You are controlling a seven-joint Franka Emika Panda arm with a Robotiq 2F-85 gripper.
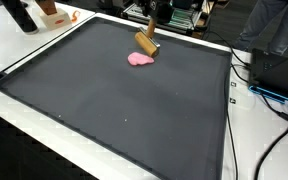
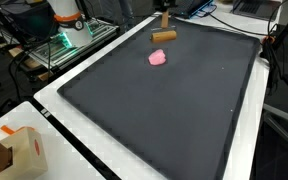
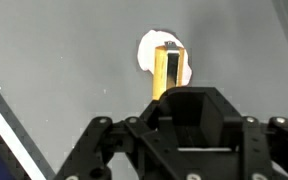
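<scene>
A long wooden roller (image 3: 165, 70) sticks out from between the jaws of my gripper (image 3: 168, 95) in the wrist view, and the gripper looks shut on it. Beyond the roller's far end lies a small pink lump (image 3: 147, 50), pale in this view. In both exterior views the gripper (image 1: 151, 27) (image 2: 165, 24) hangs over the far part of the black mat (image 1: 114, 100) (image 2: 174, 110). The roller (image 1: 146, 42) (image 2: 164, 36) is just under it, low over the mat. The pink lump (image 1: 140, 59) (image 2: 158, 58) rests on the mat right beside the roller. The fingertips are hidden by the gripper body.
The mat has a raised black rim and lies on a white table (image 1: 29, 45). A cardboard box (image 2: 14, 150) stands on one table corner. Cables (image 1: 269, 100) and dark equipment lie beyond the mat's edges. An orange and white device (image 2: 66, 15) stands behind the table.
</scene>
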